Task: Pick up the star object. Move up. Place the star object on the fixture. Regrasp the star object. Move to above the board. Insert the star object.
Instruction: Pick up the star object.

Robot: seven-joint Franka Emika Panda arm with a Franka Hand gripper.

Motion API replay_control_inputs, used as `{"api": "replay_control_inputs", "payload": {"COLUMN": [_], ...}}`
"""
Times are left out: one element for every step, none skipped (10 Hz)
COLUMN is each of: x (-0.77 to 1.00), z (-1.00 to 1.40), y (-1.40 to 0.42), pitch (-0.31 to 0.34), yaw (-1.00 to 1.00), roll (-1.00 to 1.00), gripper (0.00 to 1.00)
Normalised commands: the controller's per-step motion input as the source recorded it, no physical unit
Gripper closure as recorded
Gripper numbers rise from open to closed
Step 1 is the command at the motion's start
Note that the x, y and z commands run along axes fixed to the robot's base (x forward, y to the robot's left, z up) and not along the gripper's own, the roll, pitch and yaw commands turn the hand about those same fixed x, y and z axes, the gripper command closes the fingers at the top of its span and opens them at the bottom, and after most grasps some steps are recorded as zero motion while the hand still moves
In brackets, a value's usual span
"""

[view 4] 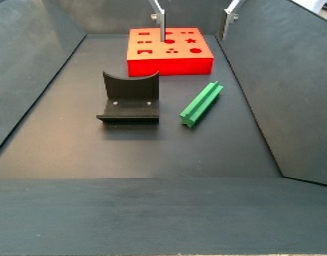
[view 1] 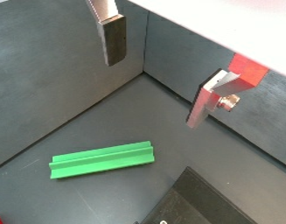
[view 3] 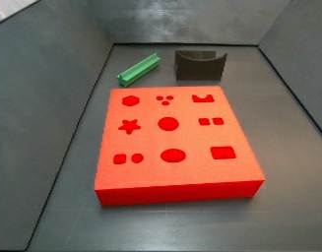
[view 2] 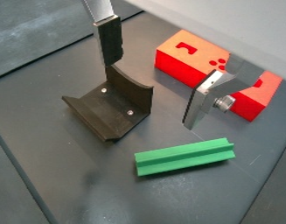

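Fixture (view 4: 130,98) sat left on the floor, notch bare. Just right of it, not touching, the star (view 4: 199,103) lay flat on the floor. Behind both, the board (view 4: 170,51) had its star hole unfilled. I saw the gripper (view 2: 156,70) high above, jaws spread, nothing between the fingers (view 2: 110,44). My judgement: no step was done yet; pick-up, fixture placement, regrasp and insertion all remained.
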Motion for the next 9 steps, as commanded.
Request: {"api": "replay_control_inputs", "payload": {"x": [0.0, -0.22, -0.11, 0.0, 0.0, 0.11, 0.0, -0.01, 0.0], "z": [-0.02, -0.54, -0.87, -0.83, -0.72, -0.51, -0.62, -0.65, -0.05], "y": [-0.04, -0.6, -0.55, -0.49, -0.34, -0.23, -0.25, -0.15, 0.0], "pitch": [-0.03, -0.073, 0.05, 0.066, 0.079, 0.0, 0.039, 0.02, 0.0], "yaw": [0.0, -0.14, -0.33, -0.53, -0.79, -0.68, -0.63, -0.47, 0.0], "roll": [0.0, 0.06, 0.05, 0.05, 0.05, 0.21, 0.15, 0.12, 0.01], "gripper": [0.0, 0.0, 0.0, 0.0, 0.0, 0.0, 0.0, 0.0, 0.0]}}
